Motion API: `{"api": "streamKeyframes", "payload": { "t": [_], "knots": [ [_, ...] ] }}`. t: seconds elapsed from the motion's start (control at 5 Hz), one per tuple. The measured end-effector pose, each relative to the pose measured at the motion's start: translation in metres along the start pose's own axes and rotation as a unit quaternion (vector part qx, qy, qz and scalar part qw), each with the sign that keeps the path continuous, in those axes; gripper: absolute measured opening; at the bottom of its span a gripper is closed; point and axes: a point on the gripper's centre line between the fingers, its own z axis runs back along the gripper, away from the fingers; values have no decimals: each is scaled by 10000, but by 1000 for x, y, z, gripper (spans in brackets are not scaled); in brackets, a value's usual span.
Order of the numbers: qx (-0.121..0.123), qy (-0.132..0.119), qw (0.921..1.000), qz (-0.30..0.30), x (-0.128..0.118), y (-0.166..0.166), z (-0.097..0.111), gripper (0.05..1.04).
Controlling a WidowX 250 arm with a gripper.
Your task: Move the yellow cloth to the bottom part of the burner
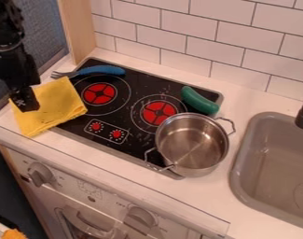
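Yellow cloth found across the cooktop's front left corner

The yellow cloth [57,109] is seen spread, with folds, partly on the counter [253,100] near its left edge and partly over the front left corner of the black cooktop [130,122]. The tool [27,105] is positioned above the cloth's left part. How far the tool is opened cannot be told, nor whether the cloth is gripped.

A fork with a blue handle [100,70] is laid across the cooktop's back left corner, its tines pointed left, near the cloth. A green vegetable-shaped item [199,101] is placed near the back right corner. A two-handled metal pot [192,145] is set at the front right corner. A grey sink [275,161] is fitted at the counter's right.
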Motion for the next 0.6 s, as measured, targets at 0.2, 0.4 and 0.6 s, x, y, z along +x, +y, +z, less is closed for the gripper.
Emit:
{"api": "streamKeyframes", "payload": {
  "t": [0.2,0.4,0.6],
  "knots": [
    [-170,145,9997,-32,-4,4,16,998],
    [-443,320,9985,-59,-11,5,35,998],
    [-616,501,9966,-222,-16,2,47,998]
  ]
}}
